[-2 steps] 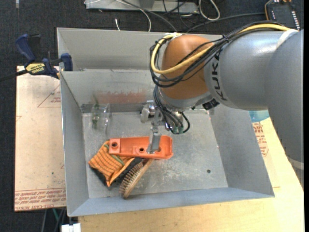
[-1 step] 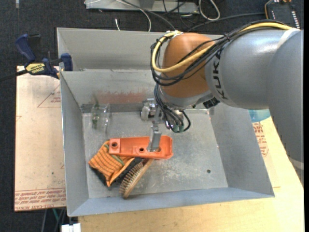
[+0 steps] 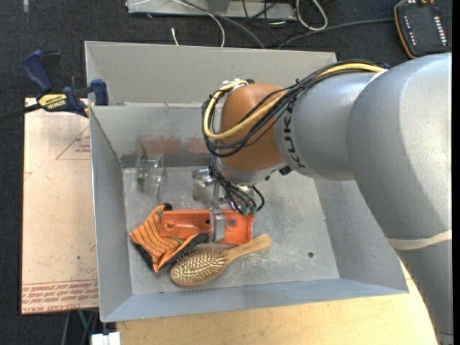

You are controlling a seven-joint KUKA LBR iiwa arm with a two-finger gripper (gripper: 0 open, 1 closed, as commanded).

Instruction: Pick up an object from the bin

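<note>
The tool (image 3: 218,220) sits low on the orange plastic piece (image 3: 183,226), just above the wooden hairbrush (image 3: 203,264); spread or pinching, I cannot tell.

Contents of grey metal bin (image 3: 108,192), one bin:
- Wooden hairbrush (image 3: 205,263), oval head: 1
- Orange-and-black glove (image 3: 147,237): 1
- Orange plastic tool (image 3: 188,225): 1
- Clear glass-like item (image 3: 149,172), kind not discernible: 1

Total loose items counted: 4.

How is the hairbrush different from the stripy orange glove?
The hairbrush is pale wood and stiff, with an oval bristly head and a straight handle. The glove is orange with dark stripes, soft and crumpled. The hairbrush lies right of the glove. Both rest on the bin floor.
</note>
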